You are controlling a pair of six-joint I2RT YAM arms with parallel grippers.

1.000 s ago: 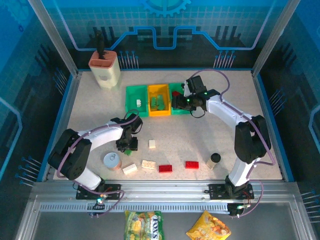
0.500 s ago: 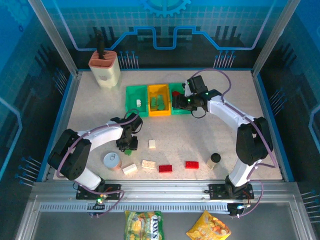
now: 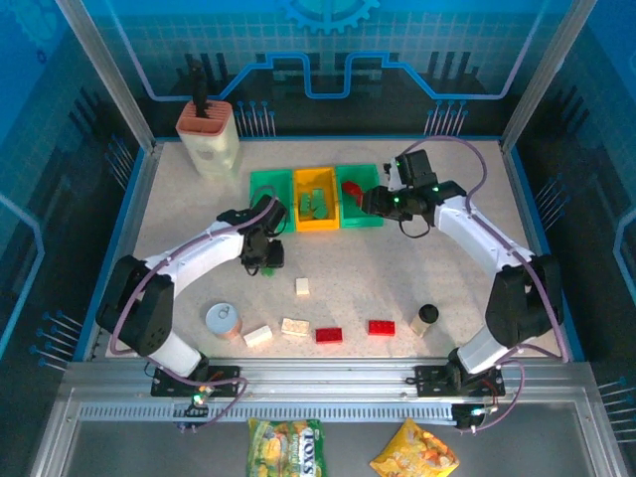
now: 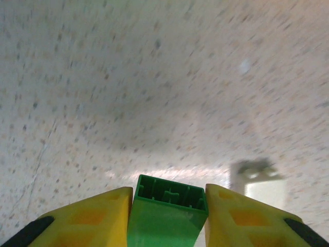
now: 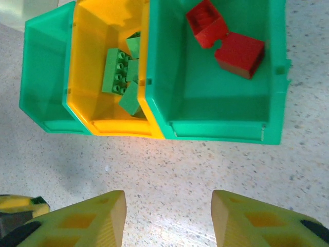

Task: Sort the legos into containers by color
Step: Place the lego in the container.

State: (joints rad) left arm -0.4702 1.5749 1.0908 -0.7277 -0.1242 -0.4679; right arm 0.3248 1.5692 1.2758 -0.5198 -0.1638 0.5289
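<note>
Speckled table [image 3: 397,278] holds three joined bins [image 5: 205,98]. Left gripper [image 4: 167,191] pinches a green brick [image 4: 164,218]. Right gripper [image 5: 167,206], about half open, hangs over the table beside the bins.

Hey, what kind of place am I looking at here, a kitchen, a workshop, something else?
Probably a robotics lab work cell: a left arm and a right arm bolted to an aluminium rail, a speckled table walled in by blue printed panels, and lego sorting bins as props.
</note>
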